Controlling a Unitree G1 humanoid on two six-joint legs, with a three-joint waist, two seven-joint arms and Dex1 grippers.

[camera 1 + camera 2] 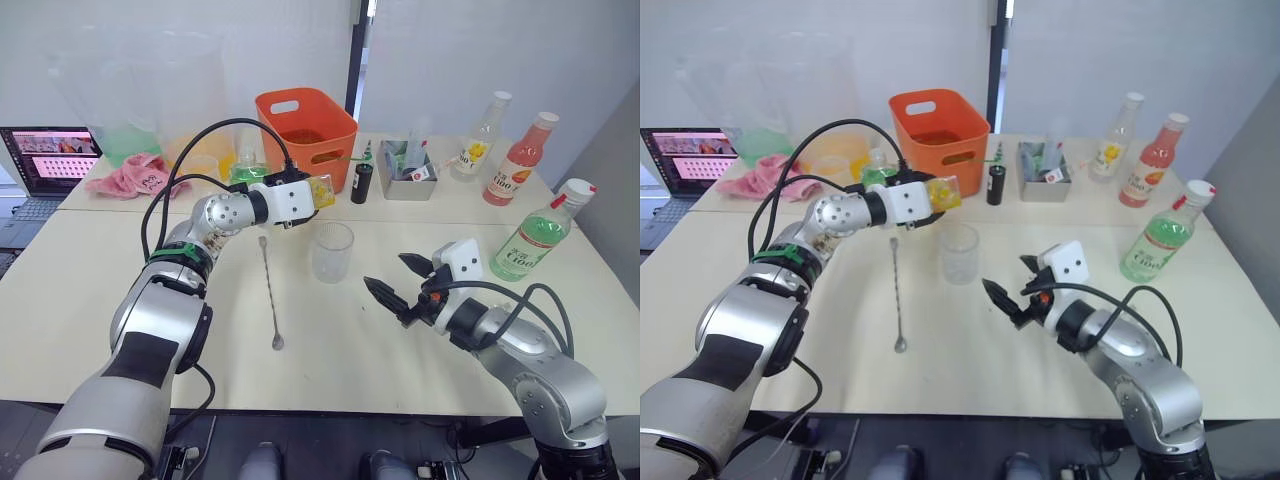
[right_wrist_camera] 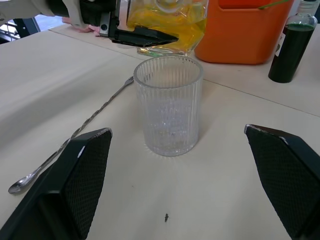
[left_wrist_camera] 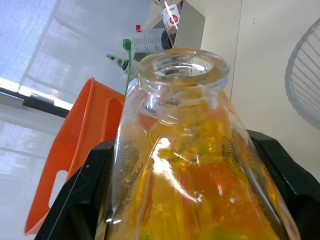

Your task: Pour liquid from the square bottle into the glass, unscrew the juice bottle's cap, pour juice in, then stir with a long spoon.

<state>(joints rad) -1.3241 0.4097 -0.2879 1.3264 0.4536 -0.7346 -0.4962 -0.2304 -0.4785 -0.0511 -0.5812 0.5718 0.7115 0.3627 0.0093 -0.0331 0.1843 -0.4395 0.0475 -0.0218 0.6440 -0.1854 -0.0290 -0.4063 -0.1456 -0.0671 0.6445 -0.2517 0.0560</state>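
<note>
one glass, one long spoon, one orange basket

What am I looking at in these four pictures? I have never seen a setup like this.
A two-armed humanoid robot at a table. Two pictures come from cameras on its head, two from cameras on its wrists. The left hand grips a square bottle of yellow-orange liquid, uncapped and tipped toward a ribbed, empty glass. The right hand is open and holds nothing, facing the glass. A long spoon lies on the table beside the glass. Further back stand an orange basket and several capped drink bottles.
</note>
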